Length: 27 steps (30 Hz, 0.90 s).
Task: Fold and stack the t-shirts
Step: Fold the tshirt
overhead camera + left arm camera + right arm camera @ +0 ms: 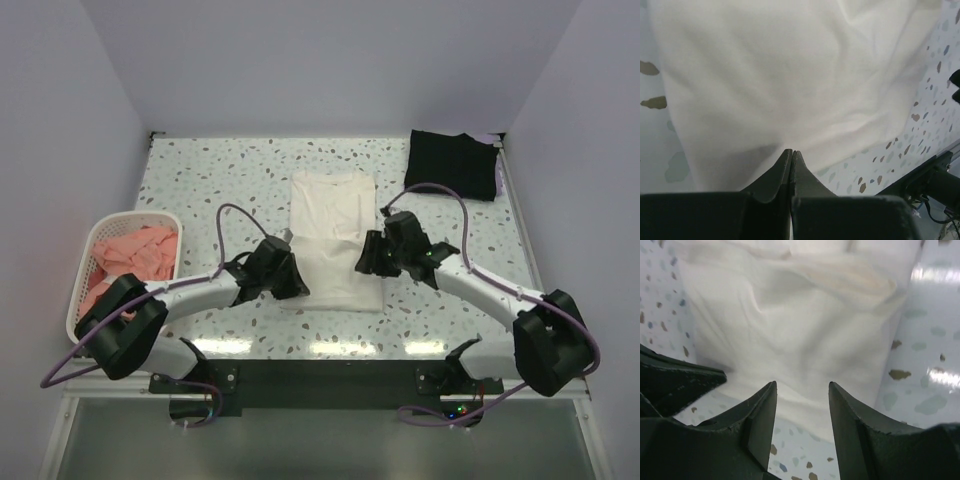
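Folded white t-shirt (333, 235), plain and creased, lies right of basket (80, 290); salmon-pink t-shirts (135, 250) inside basket; black t-shirt (452, 163) far right. Left gripper (791, 152) fingers together at white cloth; right gripper (802, 387) fingers apart.

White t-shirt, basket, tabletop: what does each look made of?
White t-shirt: soft matte cloth, probably cotton knit; it creases and drapes. Basket: rigid white plastic, judging by its moulded lattice walls. Tabletop: hard glossy speckled surface, terrazzo or a laminate imitation; it mirrors the lights.
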{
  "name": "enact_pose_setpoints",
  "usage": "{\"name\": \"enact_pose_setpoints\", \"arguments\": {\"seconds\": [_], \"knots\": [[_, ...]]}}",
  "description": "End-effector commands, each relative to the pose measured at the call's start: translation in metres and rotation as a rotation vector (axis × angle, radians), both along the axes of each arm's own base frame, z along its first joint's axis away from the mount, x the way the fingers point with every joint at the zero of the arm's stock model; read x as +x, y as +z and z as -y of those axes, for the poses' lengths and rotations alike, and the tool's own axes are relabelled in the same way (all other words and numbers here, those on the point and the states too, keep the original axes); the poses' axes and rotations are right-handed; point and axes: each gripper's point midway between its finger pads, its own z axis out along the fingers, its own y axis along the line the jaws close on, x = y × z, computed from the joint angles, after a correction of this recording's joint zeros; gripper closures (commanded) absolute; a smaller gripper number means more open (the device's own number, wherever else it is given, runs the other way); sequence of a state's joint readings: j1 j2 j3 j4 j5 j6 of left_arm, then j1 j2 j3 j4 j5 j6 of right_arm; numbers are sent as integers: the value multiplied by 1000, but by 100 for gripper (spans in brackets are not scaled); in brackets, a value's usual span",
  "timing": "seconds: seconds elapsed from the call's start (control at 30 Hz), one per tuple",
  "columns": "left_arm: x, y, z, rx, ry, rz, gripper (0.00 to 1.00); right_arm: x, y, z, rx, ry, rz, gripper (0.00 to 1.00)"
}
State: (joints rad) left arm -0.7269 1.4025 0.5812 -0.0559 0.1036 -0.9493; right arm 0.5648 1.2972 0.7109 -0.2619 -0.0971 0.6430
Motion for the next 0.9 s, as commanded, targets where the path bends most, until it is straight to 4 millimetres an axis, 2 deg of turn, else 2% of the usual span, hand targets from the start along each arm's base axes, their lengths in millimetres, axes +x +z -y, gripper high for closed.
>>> {"name": "enact_pose_setpoints", "arguments": {"seconds": [0.0,0.03,0.07,0.13,0.17,0.2,0.23,0.3,0.43,0.87], "knots": [[18,28,8,5,-25,77,100,46,43,-3,-78,42,177,50],[21,30,13,-6,-34,78,100,58,58,-9,-68,51,224,50],[21,30,15,-13,-43,74,100,66,54,-11,-102,91,242,50],[18,31,22,-43,-60,57,100,84,66,-19,-119,125,302,49],[18,32,25,-64,-64,63,100,89,65,-21,-136,141,309,50],[17,32,27,-78,-66,54,100,96,55,-22,-176,175,303,50],[15,30,30,-91,-75,47,100,102,60,-28,-172,199,321,51],[12,29,31,-104,-80,33,100,109,55,-34,-194,246,334,51],[9,27,40,-152,-111,26,100,114,47,-37,-219,294,337,53],[7,23,44,-171,-131,13,100,114,15,-57,-189,383,264,57]]}}
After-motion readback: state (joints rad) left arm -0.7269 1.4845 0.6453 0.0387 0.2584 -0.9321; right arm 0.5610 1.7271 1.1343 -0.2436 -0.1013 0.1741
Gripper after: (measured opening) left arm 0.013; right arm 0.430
